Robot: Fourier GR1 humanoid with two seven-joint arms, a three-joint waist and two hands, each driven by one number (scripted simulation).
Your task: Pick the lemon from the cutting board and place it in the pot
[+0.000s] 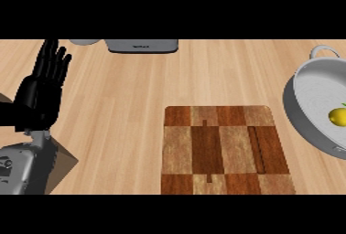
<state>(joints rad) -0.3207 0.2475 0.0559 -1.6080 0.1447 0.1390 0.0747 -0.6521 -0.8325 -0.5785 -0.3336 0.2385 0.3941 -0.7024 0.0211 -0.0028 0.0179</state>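
Lemon (338, 116) sits inside pot (312, 91), far right of tabletop (121, 119). Board (226, 151) bare, mid-table. Left hand (37, 98) at left edge, fingers straight and upright, holding nothing.

The left robot hand (37, 98) is black all over, with a broad, blocky palm and long, slender fingers that taper toward their tips. A short pale wrist piece (38, 135) joins it to the forearm (19, 168), a light grey rounded casing with small dark markings near its outer side.
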